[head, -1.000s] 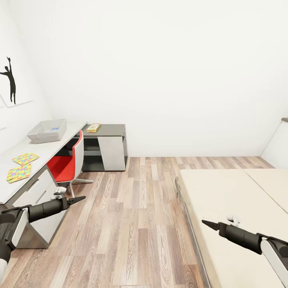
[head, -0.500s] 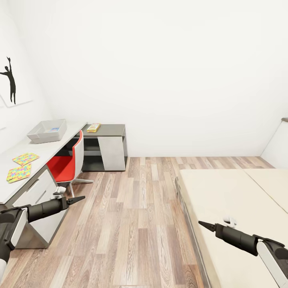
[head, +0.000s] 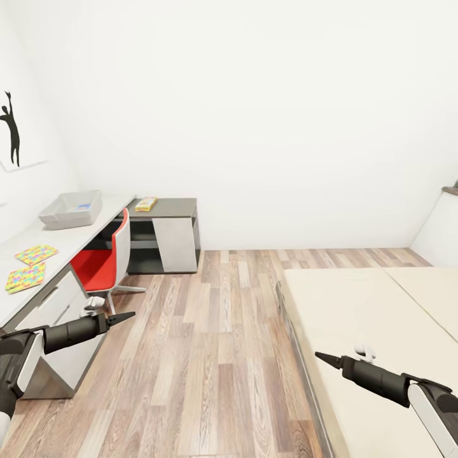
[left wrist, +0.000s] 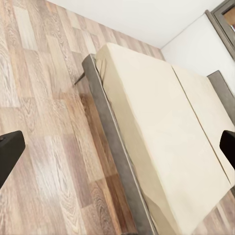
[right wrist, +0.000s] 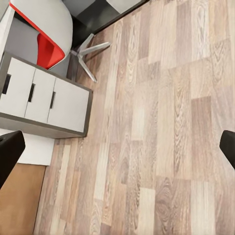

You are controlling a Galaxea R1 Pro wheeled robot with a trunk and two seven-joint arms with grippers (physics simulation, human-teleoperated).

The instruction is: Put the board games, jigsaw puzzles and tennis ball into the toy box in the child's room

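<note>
Grey and shallow, the toy box (head: 70, 210) sits at the long pale desk's (head: 60, 245) far end, two multicoloured jigsaw sheets (head: 27, 267) near its front edge, a yellow-white game box (head: 145, 203) on the dark side section. Left gripper (head: 130, 314) and right gripper (head: 317, 355) hover spread wide, empty.

Count: 2 jigsaw puzzles (head: 30, 266) at 9 o'clock on table (head: 70, 245), 1 toy box (head: 70, 209) at 10, 1 board game (head: 146, 203) at 11, 1 swivel chair (head: 102, 262), 1 bed (head: 375, 331) at 4.
</note>
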